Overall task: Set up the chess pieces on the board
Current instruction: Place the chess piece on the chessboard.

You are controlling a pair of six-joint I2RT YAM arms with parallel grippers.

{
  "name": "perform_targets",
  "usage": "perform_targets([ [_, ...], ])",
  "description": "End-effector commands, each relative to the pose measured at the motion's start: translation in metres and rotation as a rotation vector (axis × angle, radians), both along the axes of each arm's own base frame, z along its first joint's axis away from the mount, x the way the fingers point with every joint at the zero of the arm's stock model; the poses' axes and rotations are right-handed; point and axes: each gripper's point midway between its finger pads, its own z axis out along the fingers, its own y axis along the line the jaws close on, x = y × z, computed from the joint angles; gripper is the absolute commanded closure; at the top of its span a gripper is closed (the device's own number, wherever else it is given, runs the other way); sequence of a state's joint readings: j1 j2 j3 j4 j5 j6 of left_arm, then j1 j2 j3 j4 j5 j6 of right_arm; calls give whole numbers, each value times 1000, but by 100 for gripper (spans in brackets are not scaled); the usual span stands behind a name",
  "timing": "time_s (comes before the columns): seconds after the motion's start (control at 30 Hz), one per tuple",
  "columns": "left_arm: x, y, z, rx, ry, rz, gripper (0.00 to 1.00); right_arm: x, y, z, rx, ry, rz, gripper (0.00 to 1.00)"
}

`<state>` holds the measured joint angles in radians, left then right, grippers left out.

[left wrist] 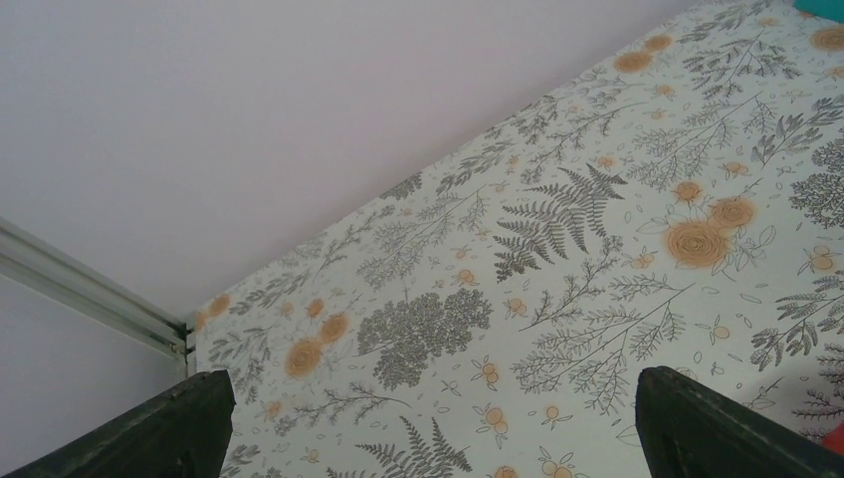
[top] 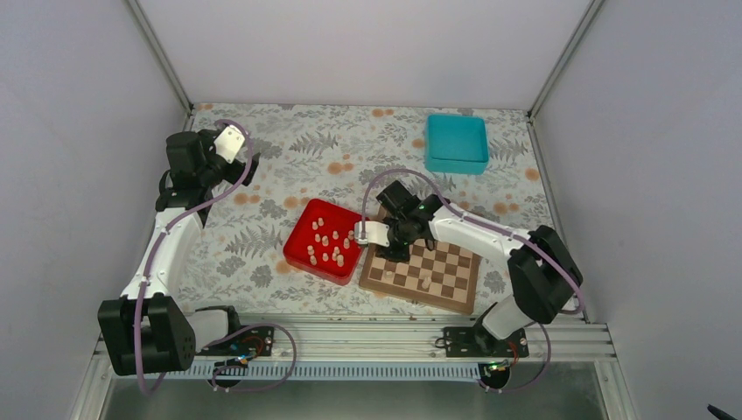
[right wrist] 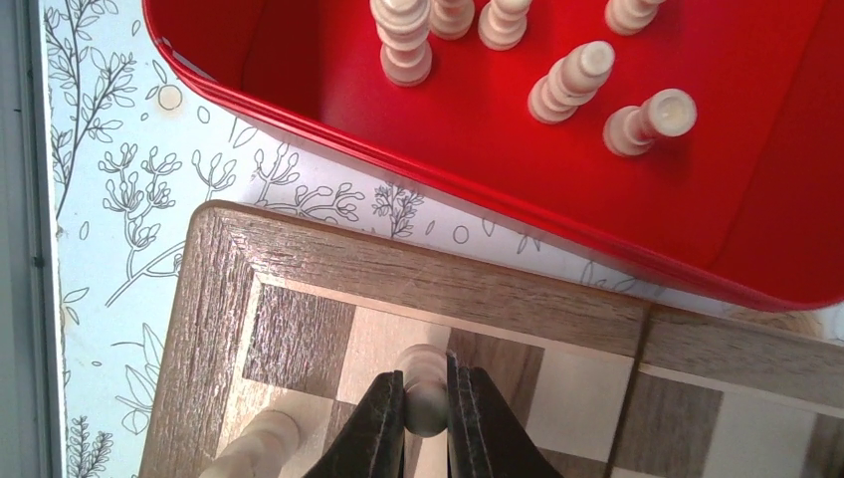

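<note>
My right gripper [right wrist: 426,390] is shut on a small cream chess piece [right wrist: 424,360], holding it over the squares at the near left corner of the wooden board [right wrist: 299,254]. Another cream piece [right wrist: 261,442] stands on the board just on the near side of my fingers. Several cream pieces [right wrist: 569,86] stand in the red tray [right wrist: 478,149] beside the board. In the top view the right gripper [top: 371,234] hangs over the board [top: 455,293], with the tray's pieces [top: 325,245] to its left. My left gripper [left wrist: 428,428] is open and empty, raised over the far left of the table [top: 231,143].
The red tray [top: 302,261] sits just off the board's left edge. A teal box [top: 457,143] sits at the back right. The floral tablecloth [left wrist: 557,249] covers the table. White walls close in three sides.
</note>
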<state>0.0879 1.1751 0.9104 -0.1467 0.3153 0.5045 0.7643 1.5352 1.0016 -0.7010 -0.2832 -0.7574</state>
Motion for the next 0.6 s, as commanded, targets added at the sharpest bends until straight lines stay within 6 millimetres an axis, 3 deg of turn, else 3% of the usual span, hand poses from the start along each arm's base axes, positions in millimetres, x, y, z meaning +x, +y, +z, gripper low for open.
perform_targets([
  [0.0,2,3,8,-5,-28,10,0,-8,5,-9,18,45,45,94],
  [0.57,2,1,8,-8,-25,2,0,-14,-1,-26,-21,87,61,94],
])
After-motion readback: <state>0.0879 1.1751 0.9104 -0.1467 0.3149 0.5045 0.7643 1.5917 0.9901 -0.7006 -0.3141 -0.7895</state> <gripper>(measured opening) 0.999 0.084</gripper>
